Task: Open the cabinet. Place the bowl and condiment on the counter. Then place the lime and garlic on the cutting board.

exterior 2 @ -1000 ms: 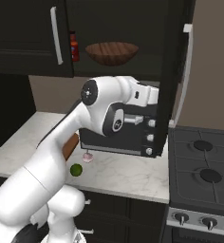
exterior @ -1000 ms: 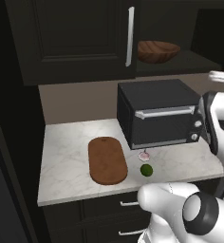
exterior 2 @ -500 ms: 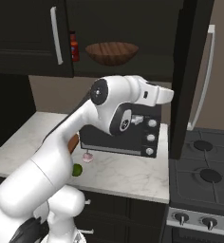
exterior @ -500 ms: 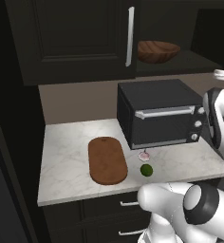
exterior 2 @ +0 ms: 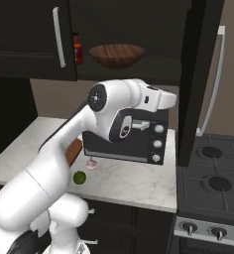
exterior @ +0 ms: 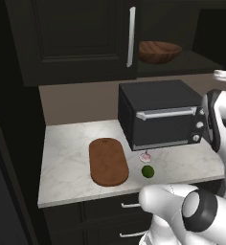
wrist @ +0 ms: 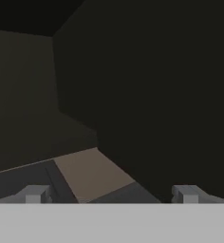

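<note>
The near-black cabinet (exterior 2: 20, 44) has its right door (exterior 2: 201, 74) swung out wide and its left door (exterior: 76, 38) closed. Inside on the shelf sit the brown wooden bowl (exterior 2: 116, 54) (exterior: 158, 51) and, to its left, the red condiment (exterior 2: 78, 48) bottle. My gripper (wrist: 111, 194) is open, fingertips wide apart with nothing between them, facing dark cabinet panels. The white hand reaches the open door's inner edge in the right base view. On the marbled counter (exterior: 67, 153) lie the cutting board (exterior: 108, 161), the garlic (exterior: 145, 156) and the lime (exterior: 147, 171) in front of it.
A black toaster oven (exterior: 160, 119) stands on the counter under the open cabinet, right of the board. A stove (exterior 2: 213, 183) adjoins the counter's right end. Drawers (exterior: 110, 210) run below the counter. My arm (exterior 2: 109, 124) arches over the oven front.
The right cabinet door has swung further open toward the right. My hand has followed it rightward and upward. Everything on the counter and the shelf has stayed put.
</note>
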Robot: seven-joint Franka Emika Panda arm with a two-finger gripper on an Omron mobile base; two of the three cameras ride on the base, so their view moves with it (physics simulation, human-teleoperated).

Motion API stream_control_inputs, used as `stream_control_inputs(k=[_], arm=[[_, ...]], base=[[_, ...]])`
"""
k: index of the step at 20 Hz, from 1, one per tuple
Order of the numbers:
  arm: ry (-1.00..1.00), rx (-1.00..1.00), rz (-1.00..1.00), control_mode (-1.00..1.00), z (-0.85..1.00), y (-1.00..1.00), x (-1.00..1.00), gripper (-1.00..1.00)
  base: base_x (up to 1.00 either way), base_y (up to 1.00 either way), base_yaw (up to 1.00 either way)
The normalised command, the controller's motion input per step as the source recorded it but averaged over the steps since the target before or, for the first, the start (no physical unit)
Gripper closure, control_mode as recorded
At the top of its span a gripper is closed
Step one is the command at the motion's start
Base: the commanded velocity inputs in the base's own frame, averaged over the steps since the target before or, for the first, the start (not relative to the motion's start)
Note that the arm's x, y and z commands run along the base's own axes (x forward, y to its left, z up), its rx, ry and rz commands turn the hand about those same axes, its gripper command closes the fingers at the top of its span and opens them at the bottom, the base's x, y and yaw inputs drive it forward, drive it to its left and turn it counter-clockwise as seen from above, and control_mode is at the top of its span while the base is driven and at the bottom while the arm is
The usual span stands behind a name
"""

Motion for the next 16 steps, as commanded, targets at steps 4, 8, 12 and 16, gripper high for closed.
stream_control_inputs(k=[4,8,12,16], arm=[[0.00,0.04,0.00,-1.00,0.11,0.36,0.00,-1.00],[0.00,0.03,0.01,-1.00,0.13,0.37,0.00,-1.00],[0.00,0.00,0.02,-1.00,0.20,0.27,-0.13,-1.00],[0.00,0.00,0.06,-1.00,0.12,0.25,-0.26,-1.00]], base=[[0.00,0.00,0.00],[0.00,0.00,0.00],[0.00,0.00,0.00],[0.00,0.00,0.00]])
